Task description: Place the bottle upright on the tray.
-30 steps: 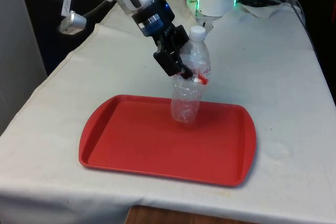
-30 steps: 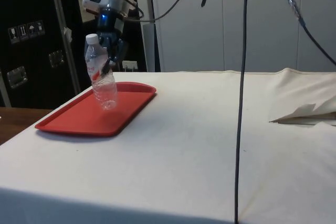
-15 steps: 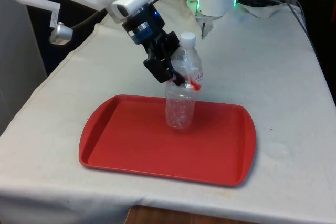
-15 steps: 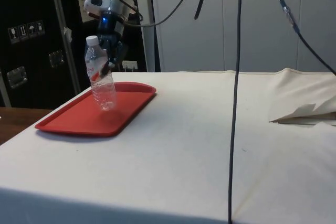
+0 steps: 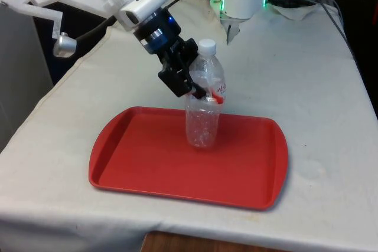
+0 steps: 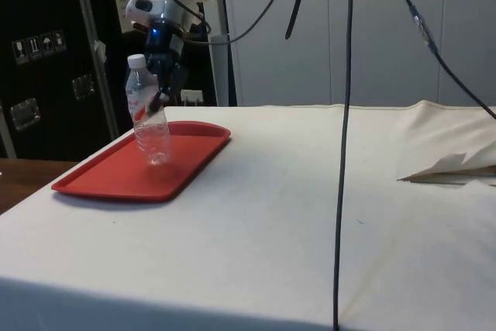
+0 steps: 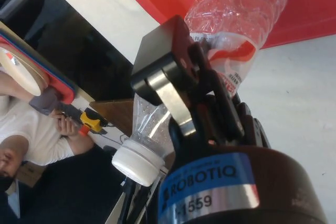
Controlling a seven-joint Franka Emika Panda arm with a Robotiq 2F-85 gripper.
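Gripper: black gripper (image 5: 198,87) clamped on the clear bottle (image 5: 204,95) at its red-label band, upper centre of the front view; in the wrist view the jaws pinch the label.
Bottle: white cap up, near upright with a slight lean, base on or just above the red tray (image 5: 142,163) – contact hard to tell; sits mid-tray toward its far edge.
Progress: bottle brought over the tray and almost stood; judged left – settle the base flat, release, lift away.
Around: white-clothed surface (image 5: 307,87); a person (image 7: 26,140) in a white top in the wrist view.
Obstructions: none on the tray; risk is tipping on release.
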